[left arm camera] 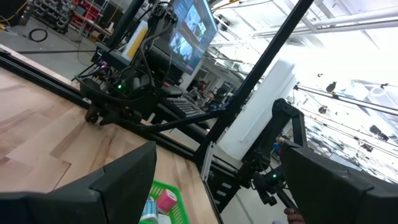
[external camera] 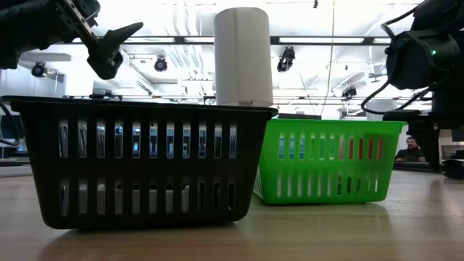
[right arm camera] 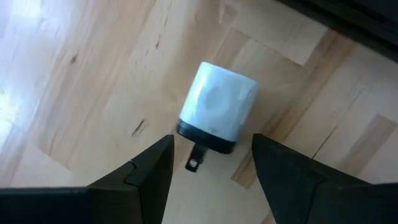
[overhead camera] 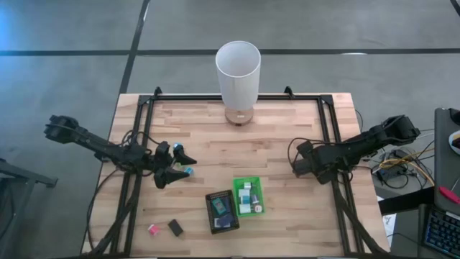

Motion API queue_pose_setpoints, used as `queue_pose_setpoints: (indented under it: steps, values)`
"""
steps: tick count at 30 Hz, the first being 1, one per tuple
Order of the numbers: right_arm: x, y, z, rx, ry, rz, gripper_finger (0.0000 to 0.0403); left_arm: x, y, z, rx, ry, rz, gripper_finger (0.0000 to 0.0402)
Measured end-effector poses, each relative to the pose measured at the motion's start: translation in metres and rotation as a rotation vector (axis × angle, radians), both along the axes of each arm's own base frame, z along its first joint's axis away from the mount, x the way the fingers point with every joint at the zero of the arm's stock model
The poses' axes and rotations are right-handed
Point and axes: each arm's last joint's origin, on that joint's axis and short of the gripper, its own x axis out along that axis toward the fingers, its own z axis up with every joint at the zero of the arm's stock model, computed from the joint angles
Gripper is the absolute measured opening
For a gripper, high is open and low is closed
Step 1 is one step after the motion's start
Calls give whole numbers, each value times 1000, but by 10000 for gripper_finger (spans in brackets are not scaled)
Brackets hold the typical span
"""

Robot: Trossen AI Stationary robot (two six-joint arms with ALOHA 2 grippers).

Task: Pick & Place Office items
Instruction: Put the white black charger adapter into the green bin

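The right gripper point(right arm camera: 211, 171) is hovering, jaws spread, over a white plug block point(right arm camera: 217, 115) at frame centre; light, rigid, slick, so pinch its flat sides. The left gripper point(overhead camera: 175, 165) is idling, jaws spread.

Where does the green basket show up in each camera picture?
High view: green basket, lower middle.
Low view: green basket, right of centre.
Left wrist view: green basket, only a corner.
Right wrist view: not in it.
Shared landmark: tall white cylinder.
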Motion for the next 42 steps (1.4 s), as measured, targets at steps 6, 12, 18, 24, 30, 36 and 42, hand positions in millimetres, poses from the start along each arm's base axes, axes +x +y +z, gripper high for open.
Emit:
queue_pose_setpoints:
  steps: [6, 12, 18, 24, 30, 36, 42]
  values:
    - [0, 0, 0, 4, 8, 25, 210, 0, 0, 0, 0, 0, 0, 340]
    - [0, 0, -1, 6, 10, 37, 210, 0, 0, 0, 0, 1, 0, 340]
    - [0, 0, -1, 5, 9, 39, 210, 0, 0, 0, 0, 1, 0, 340]
    - [0, 0, -1, 3, 7, 43, 210, 0, 0, 0, 0, 0, 0, 340]
    - [0, 0, -1, 0, 0, 37, 210, 0, 0, 0, 0, 1, 0, 340]
    - [1, 0, -1, 0, -4, 36, 210, 0, 0, 0, 0, 1, 0, 340]
    - [1, 0, -1, 0, -5, 33, 210, 0, 0, 0, 0, 1, 0, 340]
